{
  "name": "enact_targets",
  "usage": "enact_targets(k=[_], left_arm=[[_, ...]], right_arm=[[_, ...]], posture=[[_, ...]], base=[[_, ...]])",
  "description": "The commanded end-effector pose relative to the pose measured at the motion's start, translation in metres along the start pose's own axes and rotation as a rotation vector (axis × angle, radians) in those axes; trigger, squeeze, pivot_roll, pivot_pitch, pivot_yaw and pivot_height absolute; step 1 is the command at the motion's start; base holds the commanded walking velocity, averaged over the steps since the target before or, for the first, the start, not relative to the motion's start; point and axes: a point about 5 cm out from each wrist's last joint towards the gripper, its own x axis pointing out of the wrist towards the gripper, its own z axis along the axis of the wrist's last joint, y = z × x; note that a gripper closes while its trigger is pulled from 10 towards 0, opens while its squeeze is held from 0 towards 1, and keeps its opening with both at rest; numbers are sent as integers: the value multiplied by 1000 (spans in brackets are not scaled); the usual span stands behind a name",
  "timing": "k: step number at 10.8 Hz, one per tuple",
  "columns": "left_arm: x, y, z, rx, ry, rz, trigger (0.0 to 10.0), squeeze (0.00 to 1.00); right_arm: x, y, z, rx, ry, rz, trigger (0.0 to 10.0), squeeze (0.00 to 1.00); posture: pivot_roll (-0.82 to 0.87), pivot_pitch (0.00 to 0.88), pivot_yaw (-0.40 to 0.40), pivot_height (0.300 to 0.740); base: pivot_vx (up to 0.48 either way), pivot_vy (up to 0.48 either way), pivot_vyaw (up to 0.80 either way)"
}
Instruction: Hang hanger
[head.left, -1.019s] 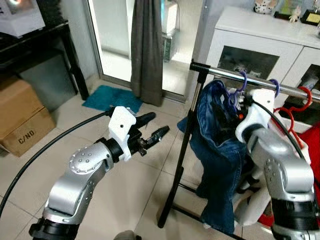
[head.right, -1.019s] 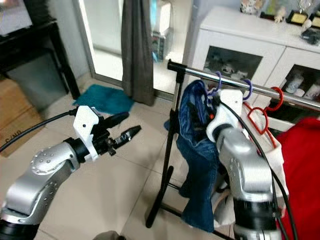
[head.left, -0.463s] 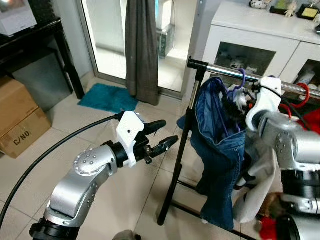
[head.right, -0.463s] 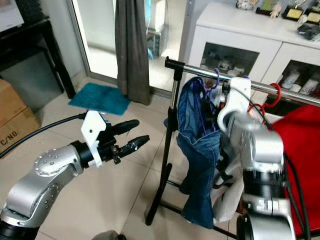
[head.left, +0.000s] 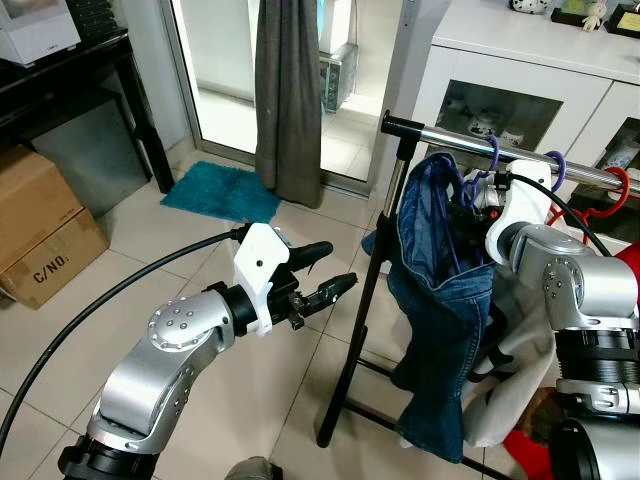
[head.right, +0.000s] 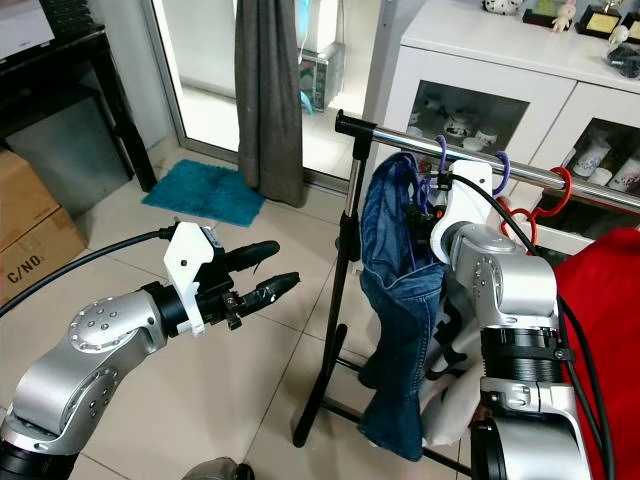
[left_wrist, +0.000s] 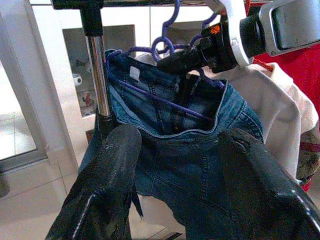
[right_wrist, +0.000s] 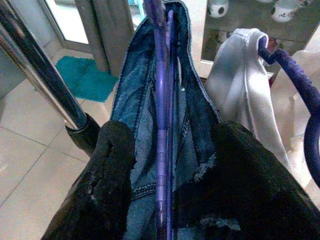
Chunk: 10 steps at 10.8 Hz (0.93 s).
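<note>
Right gripper (right_wrist: 165, 150), open, straddles one of two purple hangers (right_wrist: 161, 100); left gripper (head.left: 325, 270) open, empty

The two eye views look forward and down from the robot's head, side by side, and share the rail (head.left: 520, 150), the jeans (head.left: 440, 300) and both arms. The left wrist view faces the rack from a little way off, toward the jeans (left_wrist: 190, 150) and the right arm. The right wrist view sits close above the jeans (right_wrist: 150, 125), looking down past the rail (right_wrist: 40, 75).
</note>
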Motion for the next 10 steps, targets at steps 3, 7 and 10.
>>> enact_targets(k=[3, 7, 10], left_arm=[[1, -2, 3, 14, 2, -20, 10000, 0], [1, -2, 3, 16, 7, -26, 10000, 0], [2, -3, 3, 20, 11, -31, 10000, 0]], right_arm=[[2, 4, 8, -24, -25, 4, 0, 0], [3, 3, 6, -6, -20, -1, 0, 0], [4, 5, 5, -20, -23, 4, 0, 0]], posture=[[55, 0, -22, 740], [57, 0, -16, 740], [62, 0, -17, 740]], base=[[0, 0, 0], [0, 0, 0], [0, 0, 0]])
